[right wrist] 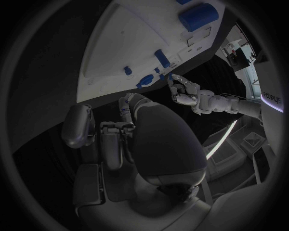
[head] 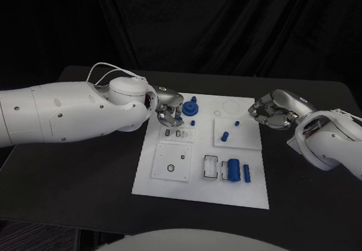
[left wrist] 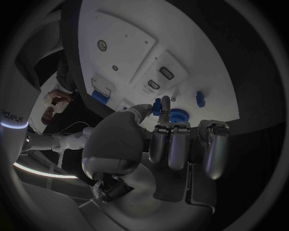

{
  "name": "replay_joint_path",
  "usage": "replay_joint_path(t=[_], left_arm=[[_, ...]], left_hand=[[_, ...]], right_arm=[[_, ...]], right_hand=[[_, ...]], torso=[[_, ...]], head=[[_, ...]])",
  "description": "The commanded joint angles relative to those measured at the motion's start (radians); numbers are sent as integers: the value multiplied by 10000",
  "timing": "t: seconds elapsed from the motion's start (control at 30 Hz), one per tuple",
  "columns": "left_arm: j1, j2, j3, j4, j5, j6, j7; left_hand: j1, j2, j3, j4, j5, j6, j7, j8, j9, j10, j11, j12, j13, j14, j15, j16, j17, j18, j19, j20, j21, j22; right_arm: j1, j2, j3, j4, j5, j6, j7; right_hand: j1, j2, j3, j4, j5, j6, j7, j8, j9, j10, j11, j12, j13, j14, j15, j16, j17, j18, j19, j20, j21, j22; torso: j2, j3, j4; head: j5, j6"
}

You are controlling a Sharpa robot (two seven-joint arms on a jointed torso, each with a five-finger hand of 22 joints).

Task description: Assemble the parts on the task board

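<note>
The white task board (head: 168, 186) lies in the middle of the black table. My left hand (head: 167, 110) hovers over its far left corner, next to a round blue part (head: 190, 107) with an upright stub. In the left wrist view the thumb and one finger meet on a small blue piece (left wrist: 156, 107) beside that round part (left wrist: 177, 115), while the other fingers (left wrist: 180, 144) are curled. My right hand (head: 275, 112) hangs at the board's far right edge with its fingers (right wrist: 78, 126) curled in and nothing in them.
On the board stand a blue peg (head: 225, 135), two small blue pieces (head: 193, 123) (head: 236, 123), and two blue cylinders (head: 233, 169) (head: 247, 172) beside a white frame (head: 210, 166). Slotted white panels (head: 172, 162) take up the board's left side. Bare table lies around the board.
</note>
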Motion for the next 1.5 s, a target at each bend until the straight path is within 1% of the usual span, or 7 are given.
replay_joint_path(t=[0.03, 0.23, 0.3, 0.73, 0.97, 1.23, 1.5], left_arm=[[-23, -53, 5, 161, 474, -434, -408], [-23, -138, 5, 380, 497, -161, -959], [-23, -153, 5, 429, 525, -54, -1129], [-121, -211, 4, 762, 1453, 355, -2450], [-327, -189, 4, 778, 1501, 30, -2672], [-540, -128, 4, 686, 1511, -629, -2645], [-641, -202, 4, 753, 1512, -1409, -2386]], left_hand=[[62, -63, -7, -44, -34, -21, -54, 70, 71, 1038, -75, 36, 2634, 1039, -99, 27, 2633, -62, 1051, -102, 30, 2632], [-26, -11, -1, -55, 57, 203, -206, 535, 639, 1038, -210, 36, 2634, 1039, -212, 27, 2633, -62, 1051, -203, 30, 2632], [-145, -6, -7, -53, 37, 265, -336, 955, 1198, 1038, -300, 36, 2634, 1039, -309, 27, 2633, -62, 1051, -308, 30, 2632], [-726, 130, -70, 306, -188, 193, -413, 1364, 1962, 1038, -411, 36, 2634, 1039, -415, 27, 2633, -62, 1051, -414, 30, 2632], [-939, 166, -133, 467, -445, 178, -436, 1412, 2151, 1038, -440, 36, 2634, 1039, -451, 27, 2633, -62, 1051, -454, 30, 2632], [-1041, 210, -142, 585, -478, 115, -422, 1348, 2171, 1038, -437, 36, 2634, 1039, -458, 27, 2633, -62, 1051, -465, 30, 2632], [-993, 194, -85, 581, -358, -25, -401, 1231, 2174, 1038, -425, 36, 2634, 1039, -456, 27, 2633, -62, 1051, -466, 30, 2632]], right_arm=[[-17, -31, 8, 20, -14, 44, -197], [-17, -11, 8, 6, -14, 37, -192], [-17, 3, 8, 0, -14, 35, -187], [-19, 61, 7, -49, -14, 33, -165], [-20, 99, 7, -61, -14, 28, -152], [-20, 77, 7, -55, -14, 31, -156], [-20, 66, 7, -51, -14, 33, -157]], right_hand=[[-17, 58, 65, 17, 39, 55, 24, -55, 0, 911, -5, -42, 2505, 1054, 4, -16, 2597, 7, -27, -54, -31, 1473], [-8, 69, 79, 7, 40, 64, 22, -54, 2, 906, -6, -46, 2500, 1051, 3, -23, 2591, 8, -29, -54, -41, 1471], [-8, 69, 79, 7, 40, 64, 22, -54, 2, 906, -6, -46, 2500, 1051, 3, -23, 2591, 8, -29, -54, -41, 1471], [-1, 73, 89, -2, 41, 67, 22, -56, 3, 909, -6, -43, 2503, 1051, 3, -23, 2591, 10, -32, -54, -51, 1469], [-1, 73, 89, -2, 41, 67, 22, -56, 3, 909, -6, -43, 2503, 1051, 3, -23, 2591, 10, -32, -54, -51, 1469], [-1, 73, 89, -2, 41, 67, 22, -56, 3, 909, -6, -43, 2503, 1051, 3, -23, 2591, 10, -32, -54, -51, 1469], [-1, 73, 89, -2, 41, 67, 22, -56, 3, 909, -6, -43, 2503, 1051, 3, -23, 2591, 10, -32, -54, -51, 1469]], torso=[[2, 0, -1], [3, -4, 6], [7, -3, -2], [0, -2, -1], [1, -2, -9], [-3, 7, 2], [19, -8, -15]], head=[[13, 1], [52, 1], [58, 1], [167, 1], [180, 1], [165, 1], [177, 1]])
